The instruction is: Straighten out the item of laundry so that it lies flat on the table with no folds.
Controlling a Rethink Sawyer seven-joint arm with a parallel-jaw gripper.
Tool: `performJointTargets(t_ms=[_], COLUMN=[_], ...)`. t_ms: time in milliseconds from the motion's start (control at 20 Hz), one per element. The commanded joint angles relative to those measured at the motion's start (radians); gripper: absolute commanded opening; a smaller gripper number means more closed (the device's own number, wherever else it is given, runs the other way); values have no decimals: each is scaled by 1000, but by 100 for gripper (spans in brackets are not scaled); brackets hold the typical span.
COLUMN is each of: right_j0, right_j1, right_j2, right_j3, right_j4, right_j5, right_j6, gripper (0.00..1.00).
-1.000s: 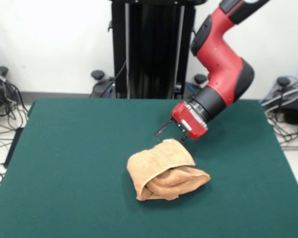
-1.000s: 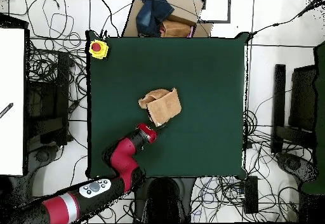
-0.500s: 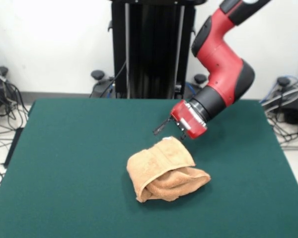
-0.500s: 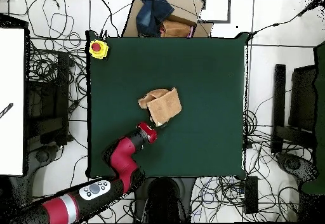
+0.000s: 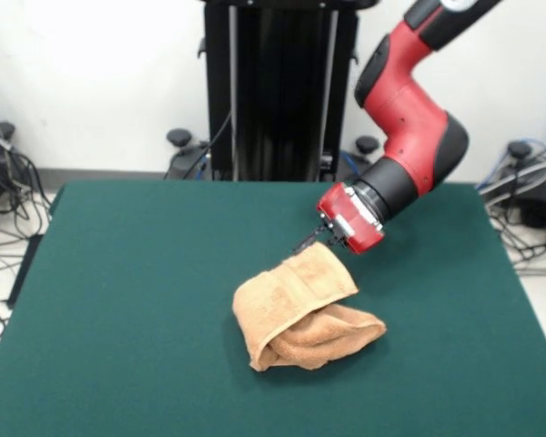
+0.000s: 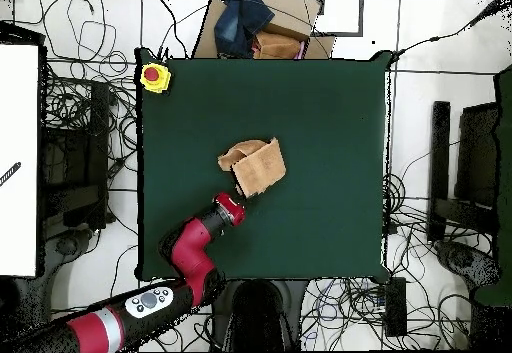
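Front view: one towel [image 5: 302, 311] lies bunched on the green worktop [image 5: 136, 291], roughly mid-surface, folded over itself with a rolled lump along its lower right side and a flatter flap rising toward the far upper corner. My fingers [image 5: 315, 242] sit right at that raised corner of the flap, at its upper right tip; the dark tips look drawn close together at the cloth edge, but I cannot tell whether they are pinching the fabric or only touching it. My red wrist housing stands just above and to the right of the corner, arm angled down from the upper right. Count here: one towel, one arm, one set of fingers. Overhead view: the same single towel [image 6: 254, 167] lies near the middle of the worktop [image 6: 330, 119], a squarish flap on the right with a crumpled fold to its left. My fingers [image 6: 239, 198] meet the towel's lower left corner, the arm running in from the bottom left. One yellow box with a red button [image 6: 154, 77] sits on the worktop's upper left corner, well apart from the towel. One cardboard box [image 6: 262, 24] holding dark cloth lies beyond the top edge.
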State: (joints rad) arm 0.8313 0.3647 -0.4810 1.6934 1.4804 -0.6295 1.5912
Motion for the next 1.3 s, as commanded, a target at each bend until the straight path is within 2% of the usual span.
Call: performJointTargets(t_ms=[50,150,300,400,500,650,800,1050,1300], right_j0=[-21,-27,-49,-79,-129,-190,-249,-346,-490], right_j1=[2,2,-41,-119,-244,-430,-577,-761,-926], right_j2=[173,152,109,90,84,86,92,94,114], right_j3=[-123,-118,-74,-14,74,199,273,349,416], right_j4=[12,-35,-182,-323,-481,-644,-759,-904,-1070], right_j5=[-31,-11,78,119,145,174,216,298,381], right_j6=[-93,-39,115,217,260,251,233,198,161], gripper=[0,0,0,0,0,0,0,0,0])
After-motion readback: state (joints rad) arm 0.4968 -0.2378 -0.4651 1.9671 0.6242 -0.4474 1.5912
